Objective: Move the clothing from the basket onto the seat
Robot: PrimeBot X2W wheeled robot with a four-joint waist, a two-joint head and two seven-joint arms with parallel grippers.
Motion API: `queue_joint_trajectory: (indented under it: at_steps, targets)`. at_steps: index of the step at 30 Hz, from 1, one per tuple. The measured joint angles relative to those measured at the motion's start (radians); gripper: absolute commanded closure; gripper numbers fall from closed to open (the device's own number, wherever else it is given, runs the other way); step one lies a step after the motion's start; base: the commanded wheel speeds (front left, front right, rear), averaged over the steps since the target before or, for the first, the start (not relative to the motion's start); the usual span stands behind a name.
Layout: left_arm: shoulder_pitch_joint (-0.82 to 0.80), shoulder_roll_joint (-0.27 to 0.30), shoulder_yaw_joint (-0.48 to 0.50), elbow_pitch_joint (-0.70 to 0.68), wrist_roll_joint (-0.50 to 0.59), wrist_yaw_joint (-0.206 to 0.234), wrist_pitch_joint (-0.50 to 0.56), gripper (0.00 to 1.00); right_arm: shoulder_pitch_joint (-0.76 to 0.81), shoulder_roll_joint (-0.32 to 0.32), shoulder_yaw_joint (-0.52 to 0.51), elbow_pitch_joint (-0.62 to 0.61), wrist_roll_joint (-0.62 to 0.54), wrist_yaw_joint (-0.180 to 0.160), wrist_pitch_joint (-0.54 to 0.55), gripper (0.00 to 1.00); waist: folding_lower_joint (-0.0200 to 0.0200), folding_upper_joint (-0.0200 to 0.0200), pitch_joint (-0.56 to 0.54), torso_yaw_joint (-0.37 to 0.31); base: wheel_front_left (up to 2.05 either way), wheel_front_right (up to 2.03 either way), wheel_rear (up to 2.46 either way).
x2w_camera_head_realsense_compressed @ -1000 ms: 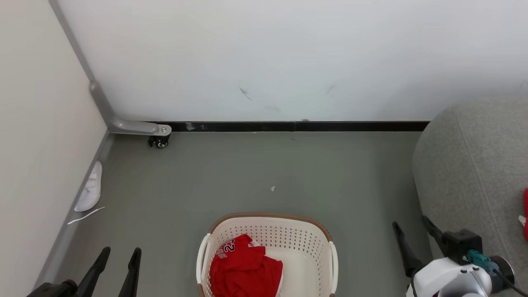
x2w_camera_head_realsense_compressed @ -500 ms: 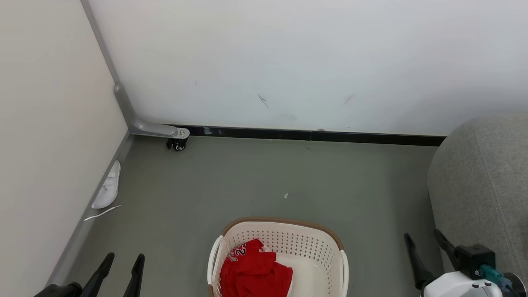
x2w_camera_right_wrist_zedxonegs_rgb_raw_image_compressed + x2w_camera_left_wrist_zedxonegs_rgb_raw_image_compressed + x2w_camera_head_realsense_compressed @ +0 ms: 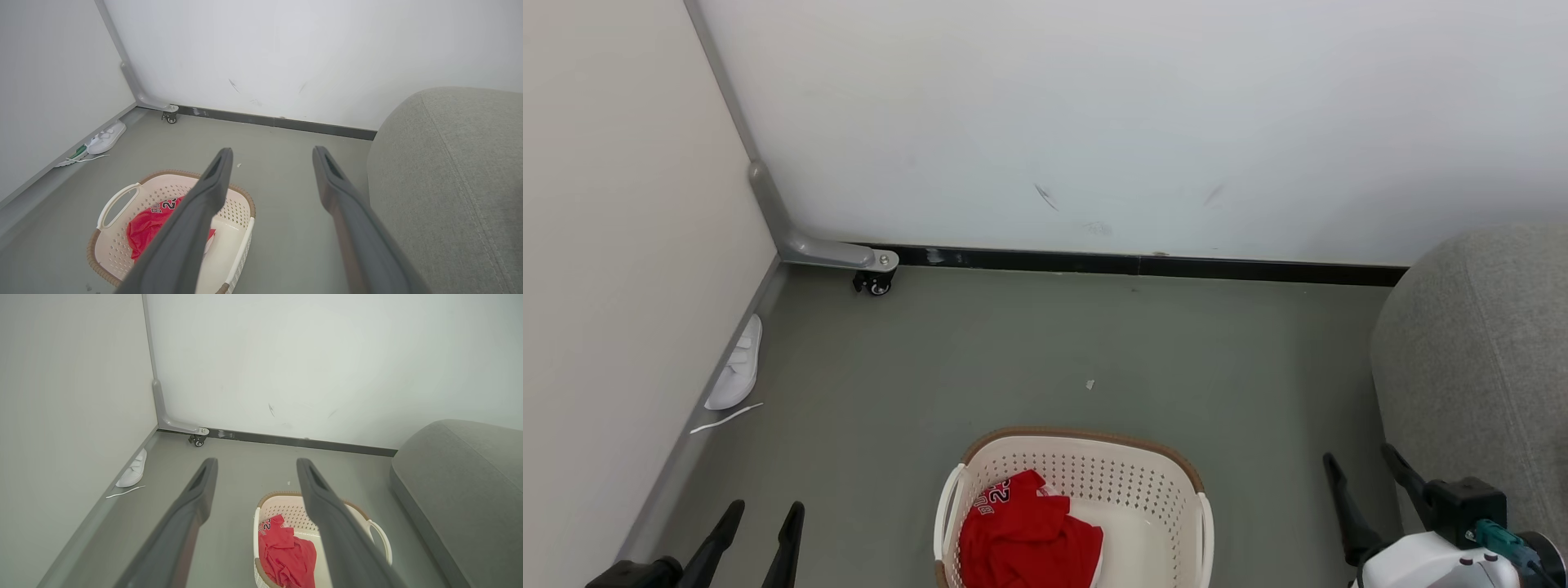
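Observation:
The cream basket [image 3: 1086,474] with its brown rim stands on the floor at the bottom centre. Crumpled red clothing [image 3: 1025,535] with white numerals lies in its left half [image 3: 286,555] [image 3: 149,226]. The grey seat [image 3: 1478,367] bulges in at the right edge [image 3: 449,183]. My left gripper [image 3: 764,510] is open at the lower left, well left of the basket. My right gripper [image 3: 1360,461] is open at the lower right, between the basket and the seat. Nothing sits between the fingers of either one.
A white shoe [image 3: 737,367] and a loose lace [image 3: 723,418] lie along the left wall. A grey bracket with a small caster [image 3: 874,282] sits in the far corner. White walls close off the back and left; grey floor [image 3: 1013,351] lies beyond the basket.
The head camera has swung left and tipped a little, so the scene shifted right and the red piece on the seat left the frame. Both grippers stay open, nothing taken hold of.

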Motion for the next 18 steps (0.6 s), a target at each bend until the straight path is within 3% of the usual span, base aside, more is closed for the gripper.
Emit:
queue_joint_trajectory:
  at_steps: [18]
  targets:
    - [-0.02, 0.0, 0.001, 0.013, 0.0, -0.017, -0.001, 0.0, 0.021, 0.001, -0.001, -0.012, 0.0, 0.0, -0.001, 0.0, 0.0, 0.0, 0.01, -0.011, 0.0, 0.0, 0.0]
